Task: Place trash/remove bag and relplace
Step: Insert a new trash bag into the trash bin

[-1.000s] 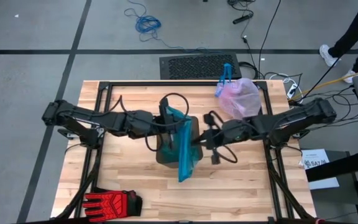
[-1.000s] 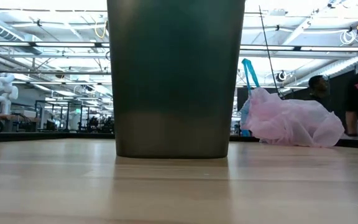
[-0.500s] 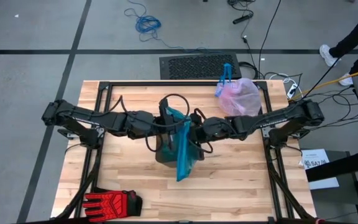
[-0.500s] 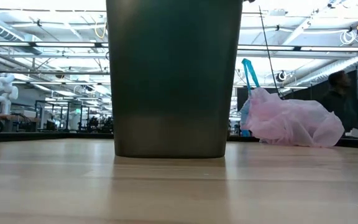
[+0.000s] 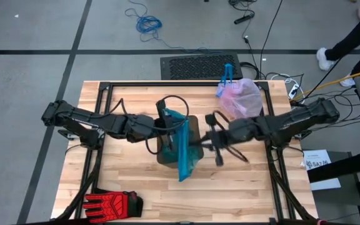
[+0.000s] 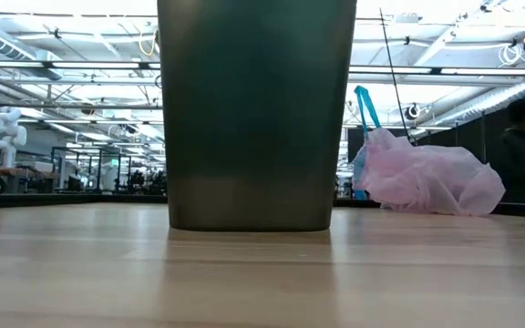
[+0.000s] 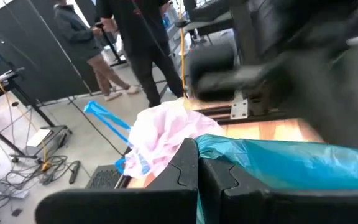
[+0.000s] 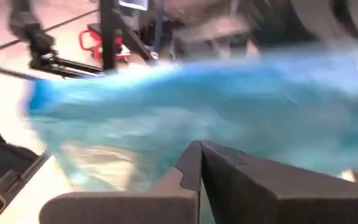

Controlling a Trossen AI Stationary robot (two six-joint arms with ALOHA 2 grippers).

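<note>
Pale lilac-pink plastic liner (image 5: 242,97) was already out, lying beside dark bin (image 5: 167,149).
Translucent teal-green replacement bag (image 5: 184,149) held up over the bin's opening, unseated; left gripper (image 5: 162,124) pinched it, right gripper (image 5: 206,139) was closed, empty.

A dark upright plastic bin (image 5: 167,147) stands at the middle of the pale wooden table (image 5: 136,187), with a translucent teal-green plastic bag (image 5: 184,150) held up over its opening by the left end effector. The left end effector (image 5: 165,122) sits at the bin's far-left rim and the right end effector (image 5: 206,139) just right of the bin. A filled pale lilac-pink bin liner (image 5: 239,97) lies at the far right edge, and a red-and-black glove (image 5: 111,203) lies at the near left corner.
</note>
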